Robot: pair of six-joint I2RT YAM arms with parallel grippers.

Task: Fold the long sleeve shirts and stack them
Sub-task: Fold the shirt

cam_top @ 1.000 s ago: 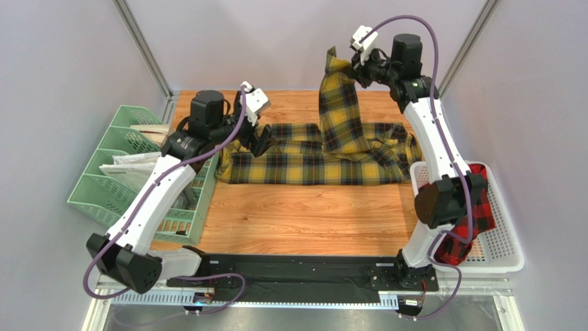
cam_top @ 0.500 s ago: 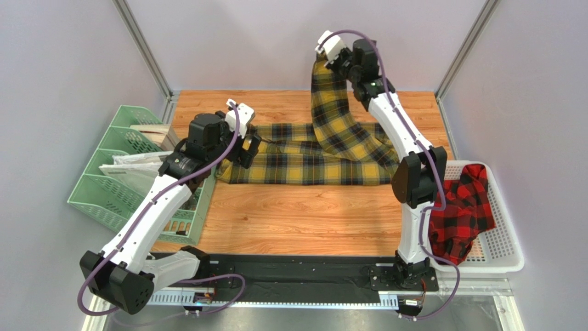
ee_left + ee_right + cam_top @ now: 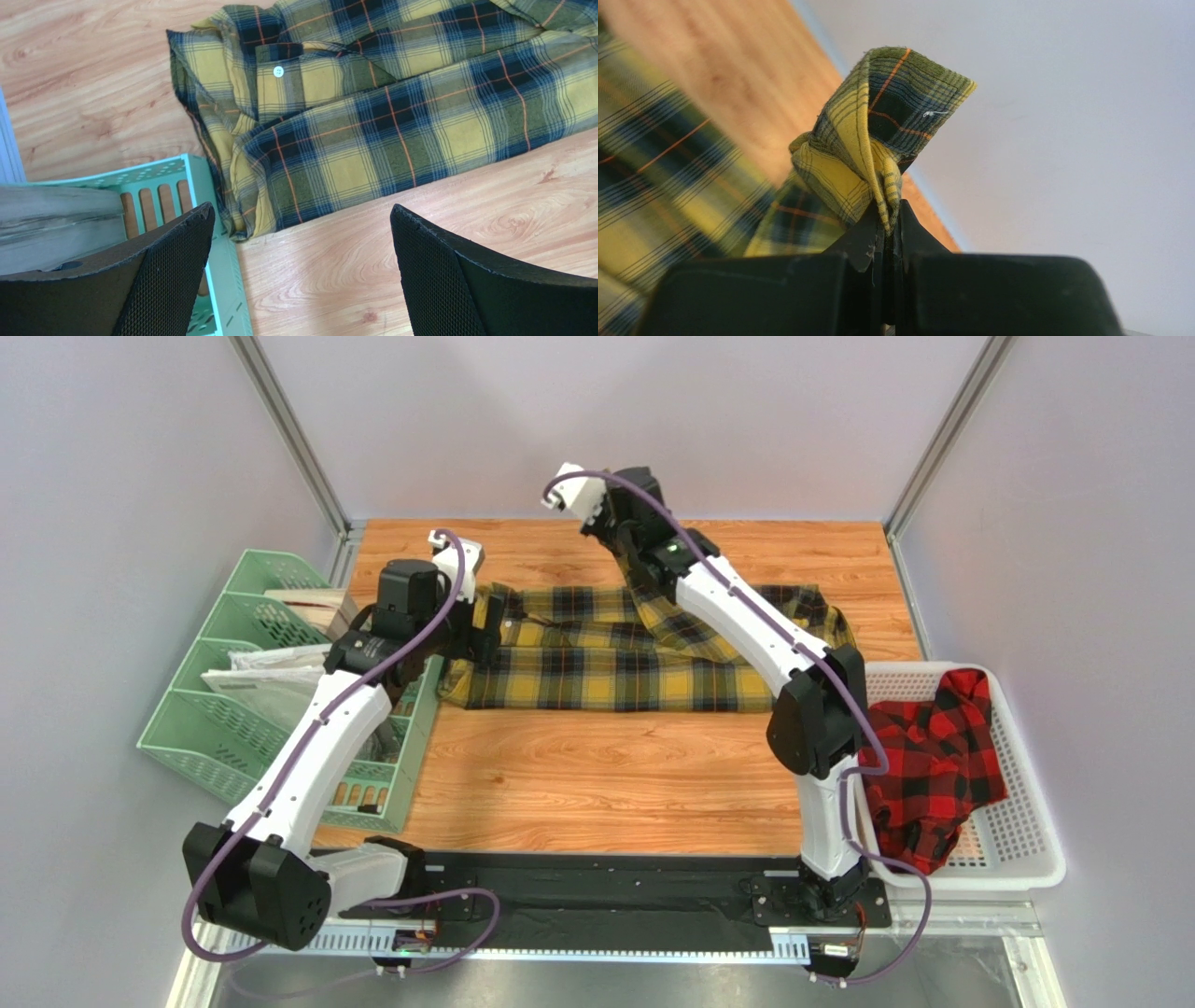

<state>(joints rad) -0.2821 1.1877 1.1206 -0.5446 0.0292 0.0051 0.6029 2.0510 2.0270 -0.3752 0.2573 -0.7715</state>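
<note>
The yellow-and-black checked shirt (image 3: 617, 665) lies spread across the back of the wooden table. My right gripper (image 3: 615, 536) is shut on a bunched edge of it (image 3: 878, 140) and holds that part up over the shirt's middle, reaching leftward. My left gripper (image 3: 484, 633) is open and holds nothing, hovering by the shirt's left end. In the left wrist view its fingers (image 3: 165, 273) straddle bare wood just below the shirt's folded corner (image 3: 365, 112). The red-and-black checked shirt (image 3: 933, 756) lies crumpled in the white basket (image 3: 1031, 861) at the right.
A green slotted rack (image 3: 211, 707) holding papers stands at the table's left edge, its corner (image 3: 210, 238) close beside my left finger. The cell's grey walls and metal posts close in the back and sides. Bare wood (image 3: 617, 784) lies in front of the yellow shirt.
My right gripper has swung left and downward, carrying the raised yellow fabric from the back right over the shirt's middle. My left arm has pulled back slightly to the left, still open.
</note>
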